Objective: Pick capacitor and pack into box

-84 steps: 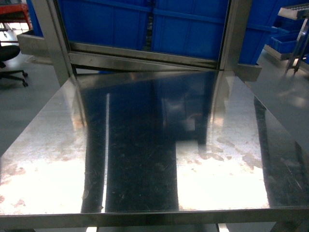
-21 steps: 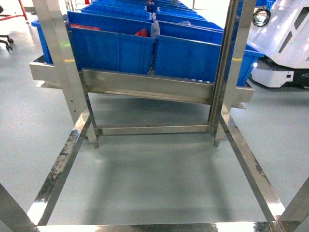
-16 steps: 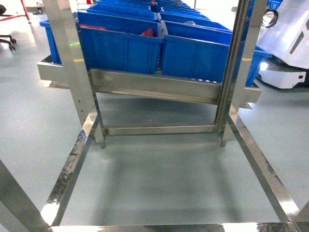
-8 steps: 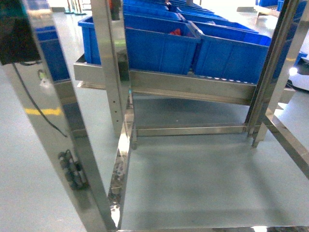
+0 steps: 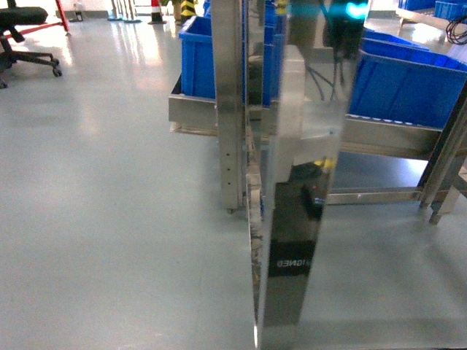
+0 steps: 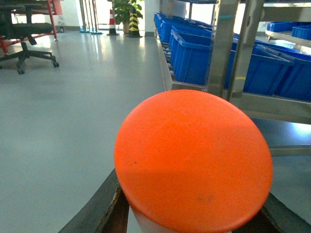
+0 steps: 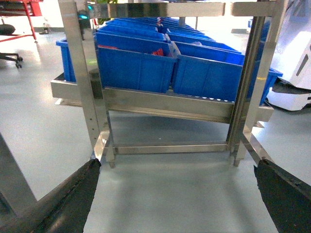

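1. Up close in the head view, a mirror-bright steel upright (image 5: 303,182) fills the middle. Grey floor (image 5: 109,204) lies to its left and blue bins (image 5: 408,80) sit on a rack behind it. An office chair (image 5: 25,29) stands far off at top left.
2. Left wrist view: the capacitor (image 6: 194,155) shows as a broad orange round top with a sliver of white body below it. It sits in the left gripper (image 6: 194,225), with a dark finger (image 6: 95,211) pressed against each side. The gripper is clenched on it and carries it above the floor.
3. Behind it are more bins along the rack, and a striped cone (image 6: 112,22) far back.
4. Right wrist view: the right gripper (image 7: 175,194) is released. Its two dark fingers (image 7: 73,194) are spread to the lower corners with nothing between them.
5. It faces the steel rack (image 7: 160,104) of bins, well apart from it.
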Robot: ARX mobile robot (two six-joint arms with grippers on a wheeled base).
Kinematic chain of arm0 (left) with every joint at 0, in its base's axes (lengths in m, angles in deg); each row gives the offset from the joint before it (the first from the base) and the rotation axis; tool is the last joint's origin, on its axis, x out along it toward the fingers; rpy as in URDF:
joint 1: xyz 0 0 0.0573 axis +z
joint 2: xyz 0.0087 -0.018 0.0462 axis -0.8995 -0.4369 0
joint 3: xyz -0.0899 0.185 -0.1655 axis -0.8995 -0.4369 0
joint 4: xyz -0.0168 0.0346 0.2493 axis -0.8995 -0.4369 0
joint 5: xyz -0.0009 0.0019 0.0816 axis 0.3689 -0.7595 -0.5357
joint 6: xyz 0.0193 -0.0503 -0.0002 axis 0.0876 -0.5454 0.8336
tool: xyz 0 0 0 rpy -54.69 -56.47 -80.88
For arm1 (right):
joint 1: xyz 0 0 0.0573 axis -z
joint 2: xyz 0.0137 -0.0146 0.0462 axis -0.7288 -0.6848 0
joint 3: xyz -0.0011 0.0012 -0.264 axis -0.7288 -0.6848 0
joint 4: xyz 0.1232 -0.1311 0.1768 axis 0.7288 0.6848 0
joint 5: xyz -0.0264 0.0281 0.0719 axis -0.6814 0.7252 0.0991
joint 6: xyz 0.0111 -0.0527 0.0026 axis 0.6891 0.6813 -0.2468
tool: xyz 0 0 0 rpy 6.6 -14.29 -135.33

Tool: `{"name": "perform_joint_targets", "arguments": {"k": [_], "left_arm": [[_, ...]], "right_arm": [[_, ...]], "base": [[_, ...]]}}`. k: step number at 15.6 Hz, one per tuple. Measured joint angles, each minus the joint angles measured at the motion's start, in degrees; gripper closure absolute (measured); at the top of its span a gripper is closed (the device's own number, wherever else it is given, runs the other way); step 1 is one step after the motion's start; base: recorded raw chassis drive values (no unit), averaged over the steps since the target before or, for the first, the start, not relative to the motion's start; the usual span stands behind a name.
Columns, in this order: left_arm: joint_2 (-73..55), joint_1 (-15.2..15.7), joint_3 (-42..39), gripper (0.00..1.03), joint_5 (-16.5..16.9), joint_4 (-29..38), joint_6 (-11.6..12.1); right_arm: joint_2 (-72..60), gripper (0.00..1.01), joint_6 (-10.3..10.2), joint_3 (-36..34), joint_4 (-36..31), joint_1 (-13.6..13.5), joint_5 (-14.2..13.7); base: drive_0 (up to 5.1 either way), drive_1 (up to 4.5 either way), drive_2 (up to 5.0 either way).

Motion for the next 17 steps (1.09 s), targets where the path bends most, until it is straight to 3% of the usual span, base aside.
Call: {"name": "perform_joint_targets", "arguments": {"k": [17], "left_arm": [[0.0, 0.0, 0.0, 0.59, 0.0, 0.0, 0.0]], "right_arm": [[0.0, 0.03, 0.0, 0.0, -0.1, 0.0, 0.0]], "base": [[-4.9, 2.46, 2.5]]}}
